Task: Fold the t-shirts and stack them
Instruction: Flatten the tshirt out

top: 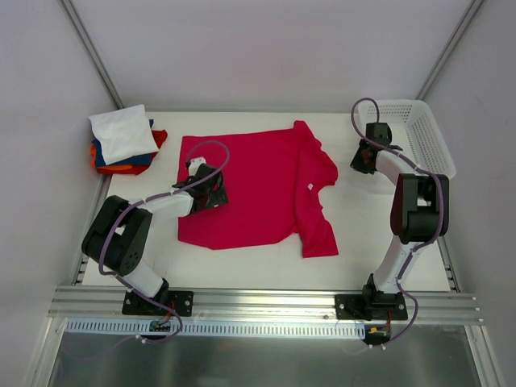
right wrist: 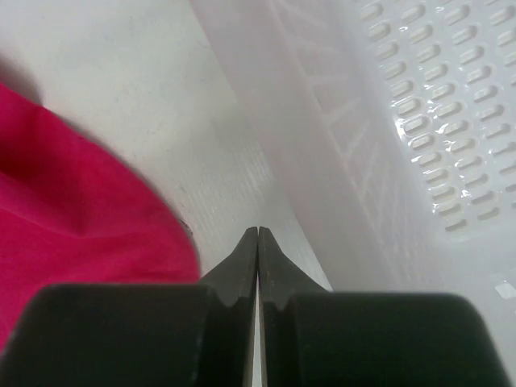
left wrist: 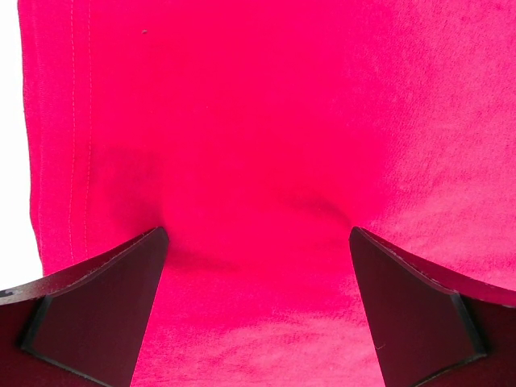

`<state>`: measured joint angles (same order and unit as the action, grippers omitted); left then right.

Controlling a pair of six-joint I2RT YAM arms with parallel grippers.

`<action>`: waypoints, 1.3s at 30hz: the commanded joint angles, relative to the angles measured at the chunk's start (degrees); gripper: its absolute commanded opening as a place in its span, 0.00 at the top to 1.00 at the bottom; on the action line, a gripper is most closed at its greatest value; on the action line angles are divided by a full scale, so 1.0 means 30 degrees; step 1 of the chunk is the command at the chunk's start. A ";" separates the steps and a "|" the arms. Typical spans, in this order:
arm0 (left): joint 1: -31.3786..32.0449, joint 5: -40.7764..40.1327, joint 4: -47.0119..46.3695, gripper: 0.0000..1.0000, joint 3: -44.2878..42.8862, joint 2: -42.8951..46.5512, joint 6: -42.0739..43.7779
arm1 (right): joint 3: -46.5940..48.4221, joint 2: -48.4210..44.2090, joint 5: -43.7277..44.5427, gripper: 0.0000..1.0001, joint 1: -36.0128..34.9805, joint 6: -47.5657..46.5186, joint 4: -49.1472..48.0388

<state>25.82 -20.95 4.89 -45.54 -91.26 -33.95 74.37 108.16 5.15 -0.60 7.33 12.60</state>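
Crimson-red cloth t-shirt (top: 266,185) lay spread flat on the white worktop (top: 363,242), collar toward the right. On its left part pressed the left end effector (top: 211,192), released and wide. Farther right, the right end effector (top: 364,159) was clenched empty beside a white plastic mesh basket (top: 423,137). Far left sat a folded stack of t-shirts (top: 122,135), white on top.

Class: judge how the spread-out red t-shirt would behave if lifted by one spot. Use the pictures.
Probably floppy: the red t-shirt puckers inside the open left pincer. Lifted, it would likely drape and bunch. Lying flat, it should not roll.
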 commanded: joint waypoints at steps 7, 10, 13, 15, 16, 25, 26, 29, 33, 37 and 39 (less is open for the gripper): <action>-0.0053 0.0773 0.1946 0.01 0.0766 0.0041 -0.0547 | 0.0085 -0.1277 -0.0889 1.00 -0.0092 0.0574 -0.0010; -0.0053 0.0860 0.1946 0.01 0.0824 0.0069 -0.0635 | -0.0354 -0.2183 -0.1363 0.83 -0.0765 0.0369 0.0224; -0.0053 0.0890 0.1946 0.01 0.0883 0.0187 -0.0664 | -0.1495 -0.3851 -0.1190 0.62 -0.1877 0.0076 0.0545; -0.0053 0.0890 0.1917 0.01 0.0970 0.0333 -0.0664 | -0.2488 -0.4847 -0.0985 0.59 -0.2639 0.0017 0.0663; -0.0053 0.0919 0.1946 0.01 0.1000 0.0420 -0.0635 | -0.2784 -0.5838 -0.0809 0.59 -0.2844 -0.0041 0.0721; -0.0053 0.0948 0.1917 0.01 0.1410 0.0714 -0.0635 | -0.6034 -1.1114 0.0860 0.76 -0.5774 0.0309 0.2097; -0.0053 0.0977 0.1917 0.01 0.1410 0.0743 -0.0664 | -0.6387 -1.1498 0.0978 0.75 -0.6153 0.0397 0.2128; -0.0053 0.0977 0.1917 0.01 0.1410 0.0919 -0.0606 | -0.7618 -1.2581 0.0950 0.75 -0.6653 0.0748 0.2274; -0.0053 0.0890 0.1917 0.01 0.1439 0.1065 -0.0518 | -0.9346 -1.3902 0.1505 0.75 -0.7445 0.1275 0.2129; -0.0053 0.0860 0.1975 0.01 0.1527 0.1270 -0.0605 | -1.0959 -1.4666 0.1741 0.68 -0.7943 0.1774 0.1602; -0.0053 0.0802 0.2063 0.01 0.1557 0.1300 -0.0693 | -1.1516 -1.4608 0.1595 0.68 -0.8090 0.1891 0.1339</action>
<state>25.82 -20.03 5.65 -42.94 -88.25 -33.95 41.10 65.69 8.58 -24.12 10.90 18.26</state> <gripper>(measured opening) 0.990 0.319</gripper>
